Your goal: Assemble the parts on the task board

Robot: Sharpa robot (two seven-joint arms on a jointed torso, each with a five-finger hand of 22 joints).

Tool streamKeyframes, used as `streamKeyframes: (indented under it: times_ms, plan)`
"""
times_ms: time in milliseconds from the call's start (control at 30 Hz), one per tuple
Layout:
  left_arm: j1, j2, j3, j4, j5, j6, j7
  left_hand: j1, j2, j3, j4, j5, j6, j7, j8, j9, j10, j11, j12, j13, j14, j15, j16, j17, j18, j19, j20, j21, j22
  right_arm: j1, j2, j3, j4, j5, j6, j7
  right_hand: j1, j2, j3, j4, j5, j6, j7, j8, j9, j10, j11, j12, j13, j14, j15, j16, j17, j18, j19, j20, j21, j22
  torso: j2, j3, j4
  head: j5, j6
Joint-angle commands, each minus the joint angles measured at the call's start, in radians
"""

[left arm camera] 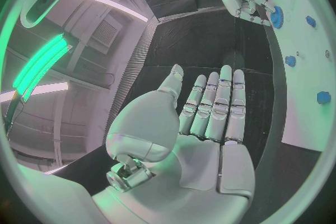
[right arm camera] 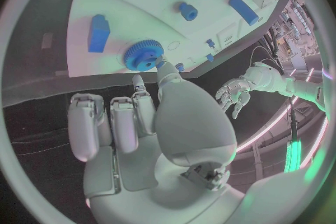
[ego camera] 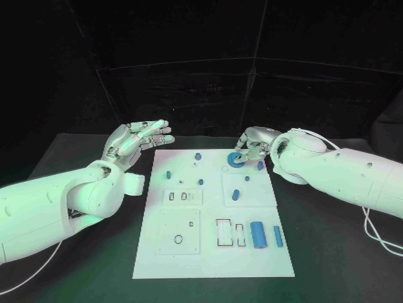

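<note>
Right robot hand (ego camera: 253, 146) pinches toothed blue gear (ego camera: 234, 160) on white task board (ego camera: 165, 262); left robot hand (ego camera: 135, 140) flat, empty.

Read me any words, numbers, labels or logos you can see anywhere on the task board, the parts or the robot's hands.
None: no readable text.
Task board: no print legible, just slots and holes.
Blue gear: toothed rim, no marking.
Left hand and right hand: no legible label or logo.
</note>
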Motion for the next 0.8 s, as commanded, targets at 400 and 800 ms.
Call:
streamKeyframes:
  times_ms: [400, 800]
  plan:
    - [0.002, 0.001, 0.001, 0.0, -0.001, 0.012, -0.001, -0.002, 0.007, -0.002, -0.006, 0.002, 0.003, 0.018, -0.001, -0.001, 0.003, 0.003, 0.0, -0.001, 0.009, 0.001, -0.006, -0.001, 0.006, 0.007, 0.002, -0.004, -0.002, 0.002, 0.002, 0.0, 0.001, -0.002, 0.038, -0.001, -0.007, -0.007, -0.01, 0.0, 0.002, -0.007, 0.004, -0.008, -0.002, -0.006, 0.002, -0.009, 0.062, 0.078, 0.009, 0.006, 0.135, -0.008, 0.041, 0.002, 0.003, 0.166, 0.0, 0.0001, 0.0007, 0.001, -0.004]
    - [0.002, 0.001, 0.001, -0.001, -0.001, 0.014, -0.003, -0.002, 0.008, -0.002, -0.006, 0.002, 0.002, 0.019, -0.002, -0.001, 0.002, 0.004, -0.001, -0.001, 0.008, 0.002, -0.007, -0.001, 0.006, 0.007, 0.002, -0.005, -0.002, -0.001, 0.005, 0.0, -0.002, -0.019, 0.062, -0.009, 0.006, -0.007, -0.007, -0.009, 0.005, -0.005, 0.004, -0.007, -0.002, -0.006, 0.003, -0.007, 0.064, 0.078, 0.01, 0.007, 0.136, -0.008, 0.042, 0.003, 0.004, 0.167, 0.0, 0.0003, 0.0012, 0.001, -0.007]
